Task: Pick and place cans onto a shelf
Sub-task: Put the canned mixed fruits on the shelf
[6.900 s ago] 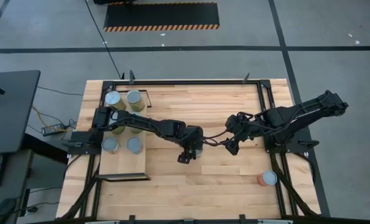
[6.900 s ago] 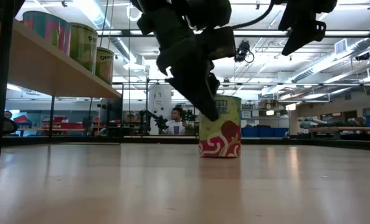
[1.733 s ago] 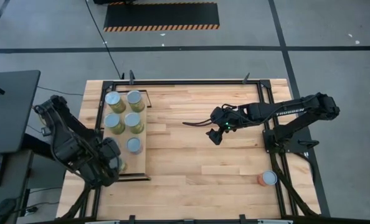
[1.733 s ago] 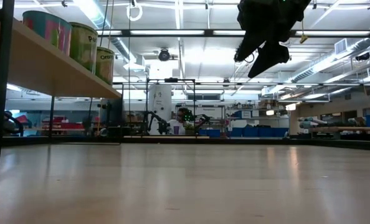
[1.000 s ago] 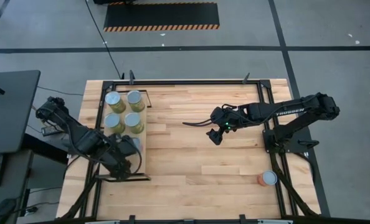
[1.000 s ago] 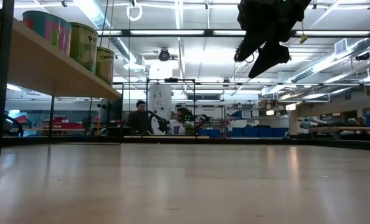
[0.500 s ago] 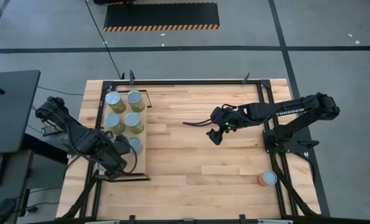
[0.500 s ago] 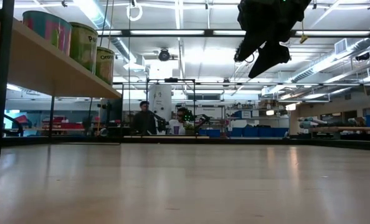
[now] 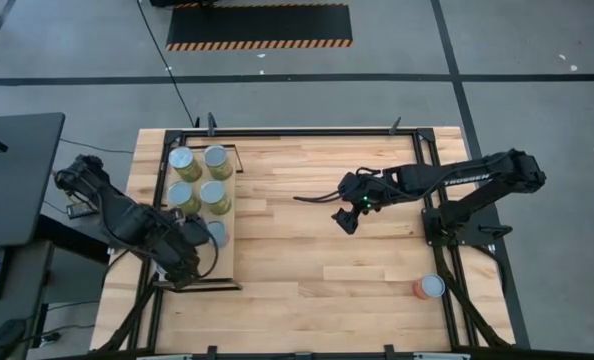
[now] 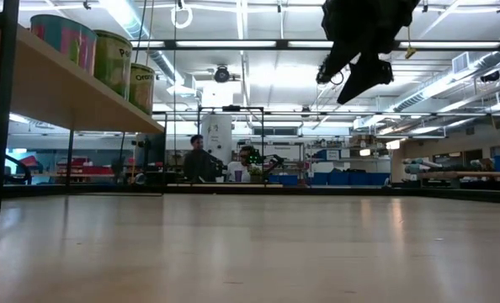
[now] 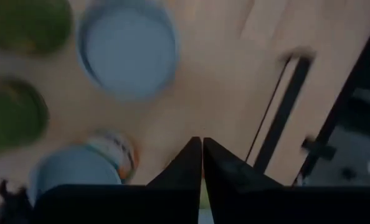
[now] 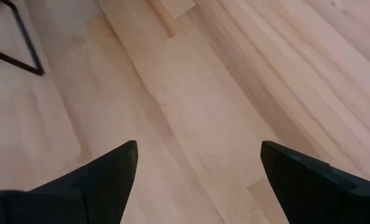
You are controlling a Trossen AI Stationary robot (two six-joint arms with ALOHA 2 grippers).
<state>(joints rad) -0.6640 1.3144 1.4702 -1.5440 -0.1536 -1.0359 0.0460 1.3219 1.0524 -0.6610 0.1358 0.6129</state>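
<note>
Left hand [image 9: 184,268] fingers together, empty, over the shelf [image 9: 227,262] near end. 5 cans [image 9: 214,193] visible there. Right hand [image 9: 346,218] spread, idle mid-bench. Orange can [image 9: 429,288] still on bench [image 9: 317,290], likely next.

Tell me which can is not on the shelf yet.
The orange-red can standing alone on the tabletop near the right arm's base; the other cans sit together on the shelf at the left.

Grey concrete floor [image 9: 307,100] around the table, black tape lines, hazard-striped mat [image 9: 260,26] at far edge. Behind: long ceiling strip lights [image 10: 233,44], workshop benches, two people [image 10: 198,160].
</note>
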